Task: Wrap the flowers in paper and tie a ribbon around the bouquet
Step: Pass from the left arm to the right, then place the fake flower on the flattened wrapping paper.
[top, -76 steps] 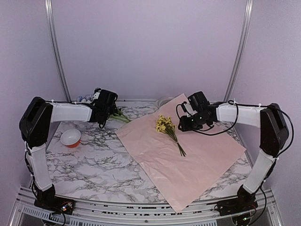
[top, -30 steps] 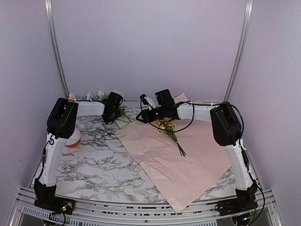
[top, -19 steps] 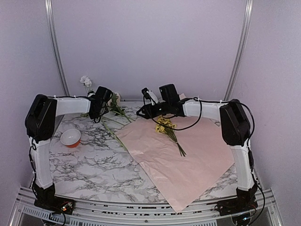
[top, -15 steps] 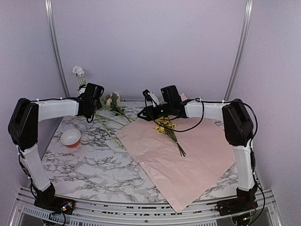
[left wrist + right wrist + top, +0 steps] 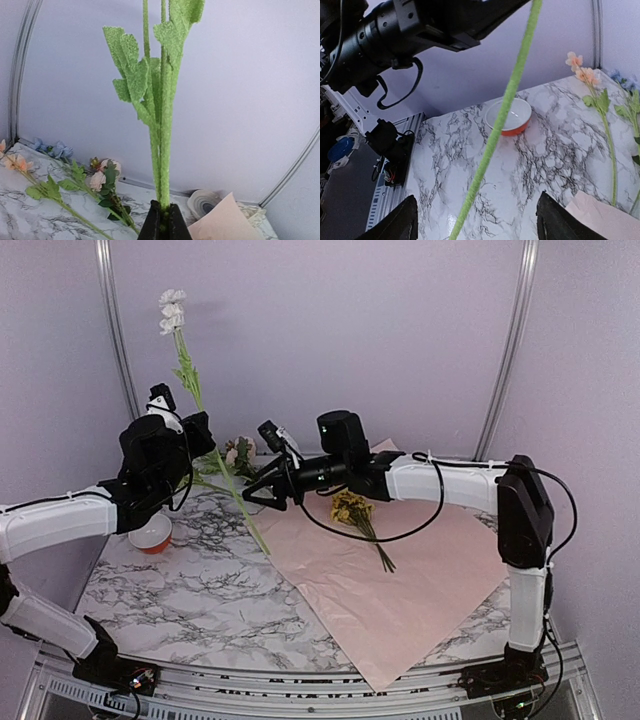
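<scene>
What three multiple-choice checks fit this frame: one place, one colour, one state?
1. Where does the yellow bunch lie?
A) in a vase
B) on the pink paper
C) on the floor

2. What colour are the blooms topping the held stem?
A) red
B) purple
C) white

3. How do the jaws of the right gripper stand?
A) open
B) shut on the stem
C) shut on the pink paper

Key:
1. B: the top view shows it resting on the sheet.
2. C: white heads stand high above the left gripper, which clamps the stem.
3. A: the right wrist view shows its fingers wide apart, gripping nothing.
</scene>
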